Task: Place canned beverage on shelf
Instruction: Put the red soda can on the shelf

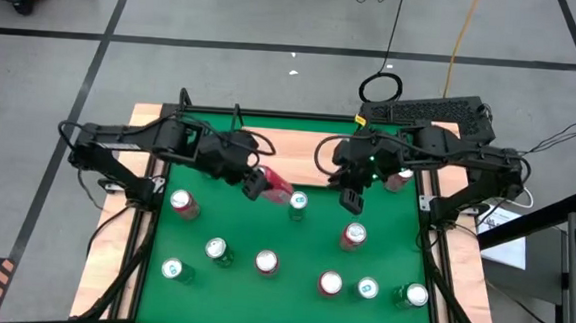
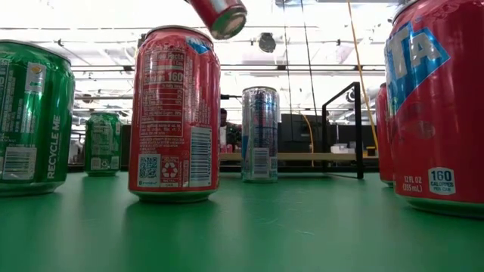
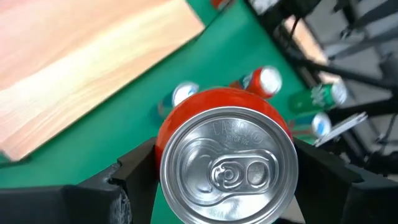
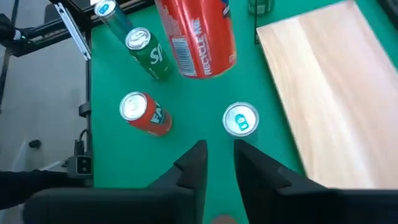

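My left gripper (image 1: 259, 185) is shut on a red can (image 1: 277, 184) and holds it in the air over the green mat (image 1: 244, 229), just in front of the shelf (image 1: 289, 144), a light-wood board at the table's far side. In the low view the can's lower end (image 2: 221, 17) shows at the top edge. My right gripper (image 1: 351, 199) hangs above the mat near the shelf's right half. Its fingers stand a little apart with nothing between them (image 4: 221, 163), above a slim can (image 4: 240, 119). My left gripper pinches the red can by its two opposite side walls (image 3: 160, 140), near the top end, between the two fingers (image 3: 138, 169). The fingers slant down from the table's left and lie along the can. The can is lifted clear and tilted, with its lid (image 3: 231, 167) toward the wrist.
Several red and green cans stand on the mat, among them a red one (image 1: 353, 235), a green one (image 1: 218, 250) and a slim can (image 1: 297, 203). Another red can (image 1: 399, 178) stands at the shelf's right end. Pale wooden strips (image 1: 112, 261) run along the table's sides.
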Available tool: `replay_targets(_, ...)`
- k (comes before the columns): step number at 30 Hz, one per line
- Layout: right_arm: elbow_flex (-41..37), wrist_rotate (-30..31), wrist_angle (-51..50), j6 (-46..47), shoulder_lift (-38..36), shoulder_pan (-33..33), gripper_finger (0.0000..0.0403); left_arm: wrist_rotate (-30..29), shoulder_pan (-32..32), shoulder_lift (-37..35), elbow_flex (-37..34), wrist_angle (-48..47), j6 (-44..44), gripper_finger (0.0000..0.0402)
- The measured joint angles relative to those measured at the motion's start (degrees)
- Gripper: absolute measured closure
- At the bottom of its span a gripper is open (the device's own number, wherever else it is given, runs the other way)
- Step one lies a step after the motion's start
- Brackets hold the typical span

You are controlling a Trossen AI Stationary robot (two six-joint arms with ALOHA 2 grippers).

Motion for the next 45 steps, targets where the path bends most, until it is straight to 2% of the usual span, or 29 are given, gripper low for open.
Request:
replay_targets(6,0.0,0.0,-0.1,-5.6,-0.3,-1.8,0.0273,-0.1,1.7,0.0,0.3,5.6,-2.9,0.0122)
replay_targets(14,0.0,0.3,-0.5,-7.8,-4.2,-2.3,0.0219,-0.1,3.1,0.0,0.3,13.8,-6.7,0.0122)
replay_targets(19,0.0,5.2,0.0,-13.3,-8.1,-2.3,0.0183,-1.1,3.7,0.0,0.3,15.0,-10.1,0.0122)
replay_targets(24,0.0,10.1,0.8,-24.4,-10.2,-2.3,0.0133,-3.8,3.8,0.0,0.3,17.2,-13.1,0.0122)
replay_targets(27,0.0,10.4,3.0,-27.2,-10.3,-2.6,0.0098,-5.1,3.5,0.4,0.3,19.0,-14.8,0.0122)
replay_targets(36,0.0,9.1,5.1,-23.6,-6.8,-2.8,0.0015,-8.7,2.3,3.1,0.3,25.1,-18.8,0.0122)
replay_targets(45,0.0,8.8,5.2,-22.1,-2.6,-2.7,0.0007,-8.6,2.3,4.5,0.3,27.7,-19.1,0.0122)
